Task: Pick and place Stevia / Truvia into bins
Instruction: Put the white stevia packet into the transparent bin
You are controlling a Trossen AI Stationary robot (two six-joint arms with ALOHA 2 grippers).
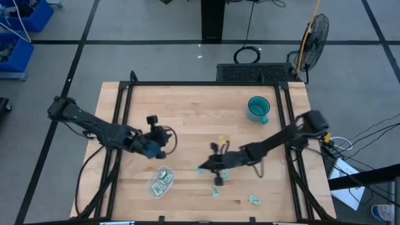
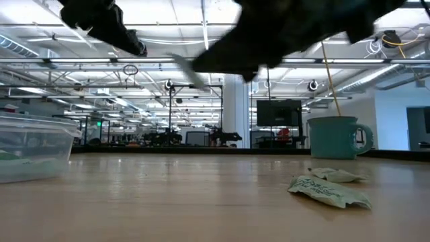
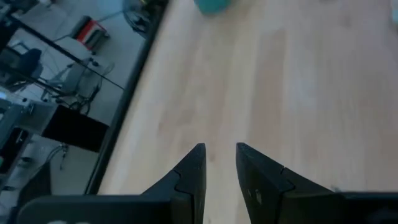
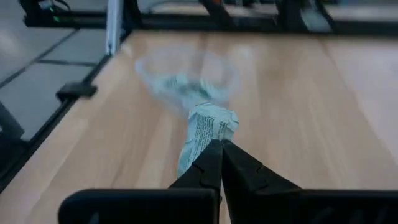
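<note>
My right gripper is pinched tight on one sachet by its end, carried above the table with the bin ahead, already holding several. Risk: the grip is on a thin crumpled edge, so the sachet could slip out, or drop short of the rim. Loose sachets remain near the front edge. My left gripper waits, fingers slightly apart and empty.
</note>
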